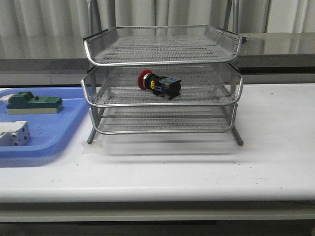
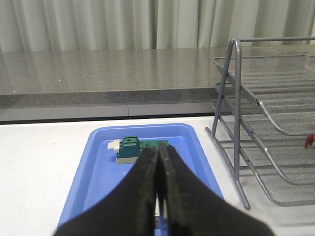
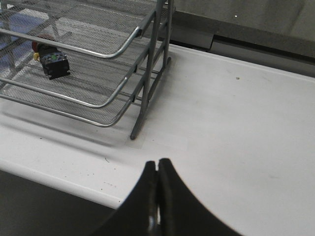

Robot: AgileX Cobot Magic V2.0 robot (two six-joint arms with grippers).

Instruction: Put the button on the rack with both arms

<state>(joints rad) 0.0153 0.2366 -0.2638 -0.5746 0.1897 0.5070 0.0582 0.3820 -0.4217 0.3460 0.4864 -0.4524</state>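
The button (image 1: 158, 84) lies on its side on the middle tier of the silver wire rack (image 1: 162, 101), red head pointing left; the right wrist view shows the button (image 3: 50, 60) there too. In the left wrist view only a red sliver of the button (image 2: 309, 140) peeks past the rack (image 2: 266, 142). My left gripper (image 2: 157, 152) is shut and empty in front of the blue bin. Short of the table's front edge, right of the rack (image 3: 98, 59), my right gripper (image 3: 157, 164) is shut on nothing. Neither arm appears in the front view.
A shallow blue bin (image 1: 54, 130) sits left of the rack and holds a green block on a beige base (image 1: 34, 103) and a white blocky component (image 1: 14, 133). A grey counter ledge (image 1: 275, 46) runs behind the table.
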